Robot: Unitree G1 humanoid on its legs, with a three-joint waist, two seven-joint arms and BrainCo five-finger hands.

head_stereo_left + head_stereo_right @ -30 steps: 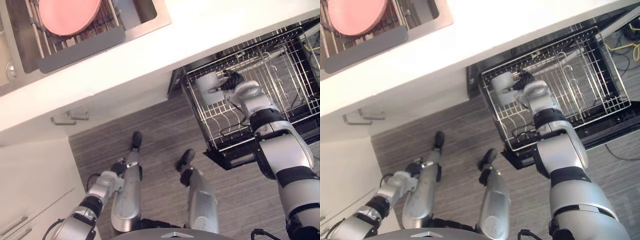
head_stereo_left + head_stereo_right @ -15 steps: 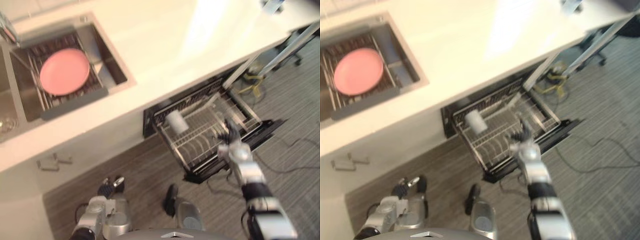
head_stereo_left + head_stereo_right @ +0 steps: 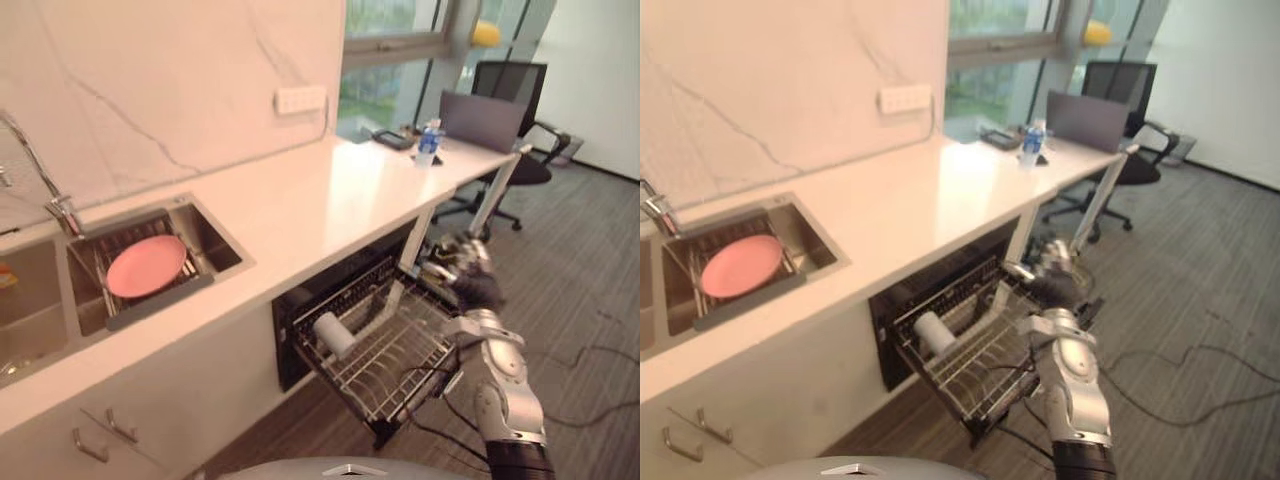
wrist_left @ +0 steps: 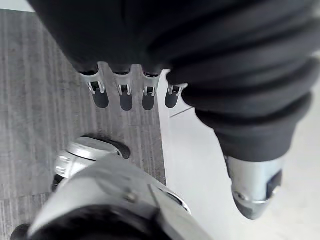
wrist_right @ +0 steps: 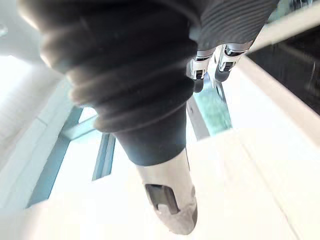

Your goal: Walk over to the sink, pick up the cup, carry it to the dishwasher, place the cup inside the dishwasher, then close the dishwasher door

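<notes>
While the white round cup (image 3: 333, 333) lies on its side at the left end of the pulled-out silver wire rack (image 3: 395, 352) of the open black dishwasher (image 3: 289, 345), the right hand (image 3: 472, 285) is up in the air at about 2 o'clock from the cup, fingers straight and a little spread, holding nothing. The left hand (image 4: 123, 97) hangs over the grey striped floor (image 4: 40, 100) with loose, straight fingers, empty too. A round pink plate (image 3: 146, 266) sits in the steel sink (image 3: 218, 238) at 10 o'clock from the cup.
</notes>
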